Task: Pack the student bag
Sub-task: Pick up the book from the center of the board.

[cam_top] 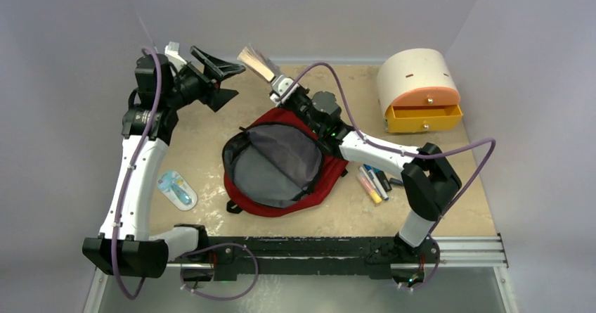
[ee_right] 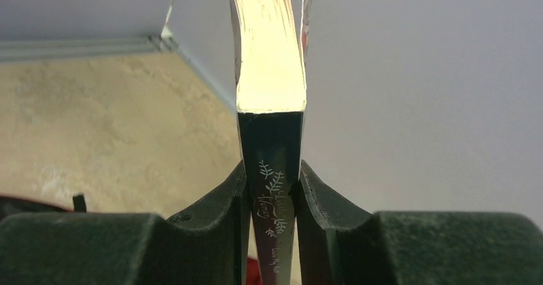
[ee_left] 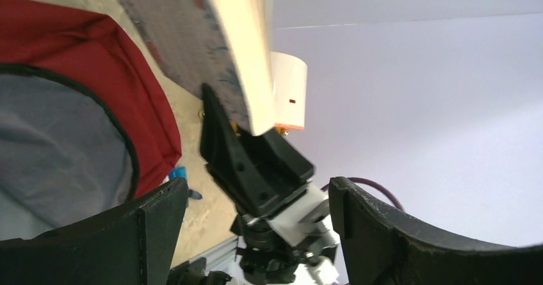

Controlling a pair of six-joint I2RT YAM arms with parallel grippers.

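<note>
The right claw [cam_top: 279,86] pinches a book [cam_top: 256,62] by its spine, pages pointing away, aloft just beyond the far rim of the student bag [cam_top: 281,162], which lies unzipped, mouth upward, on the beige counter [cam_top: 204,144]. The left claw [cam_top: 223,79] hangs wide and empty nearby, with grey walls [cam_top: 70,46] around.

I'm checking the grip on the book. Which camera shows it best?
The right wrist view: the book is close and sharp, its spine pinched between the right gripper fingers. The top external view shows it small, pages fanned. The left wrist view shows only its blurred cover and page edges.
</note>
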